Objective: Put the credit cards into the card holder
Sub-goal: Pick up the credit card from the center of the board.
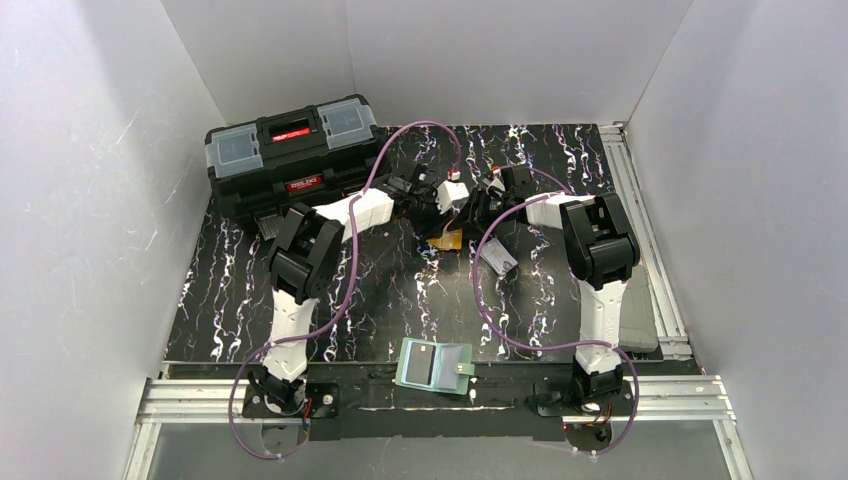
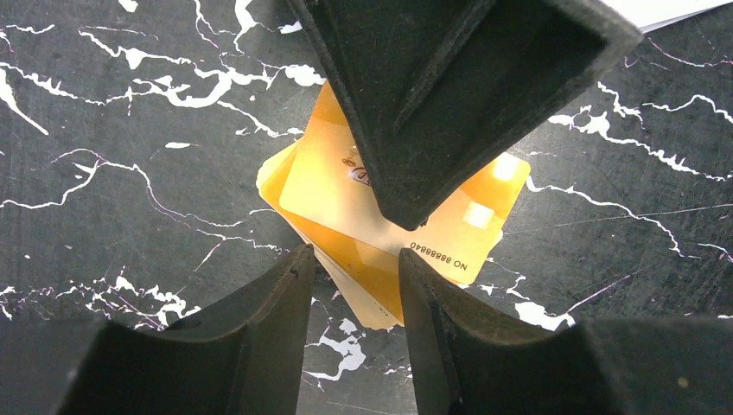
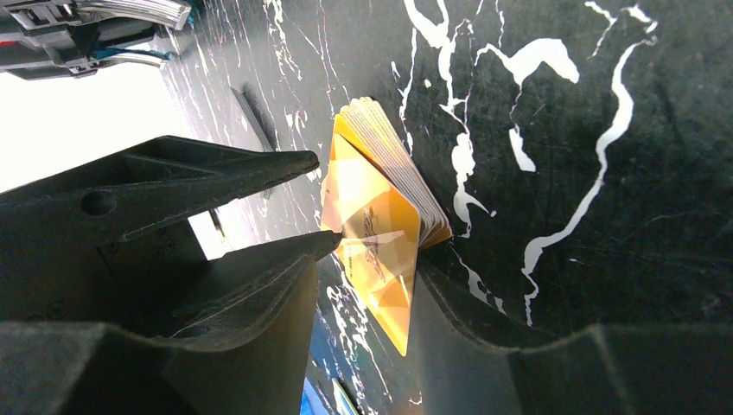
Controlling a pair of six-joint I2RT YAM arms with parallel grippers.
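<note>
Credit cards, orange [image 2: 328, 203]: fanned stack at the centre of the surface [image 2: 130, 242]. Your wrist views show both spread: left end effector [image 2: 354, 255] straddling a stack corner, right end effector [image 3: 379, 251] with a fingertip [image 3: 285, 255] touching the tilted top card [image 3: 389, 294]. Only the top view shows you the whole white card [image 1: 498, 258] and the open card holder [image 1: 435, 365] at the near edge.

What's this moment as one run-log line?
left gripper, right gripper: both at orange cards, grip unclear | white card: lying nearby | card holder: open, near edge
</note>
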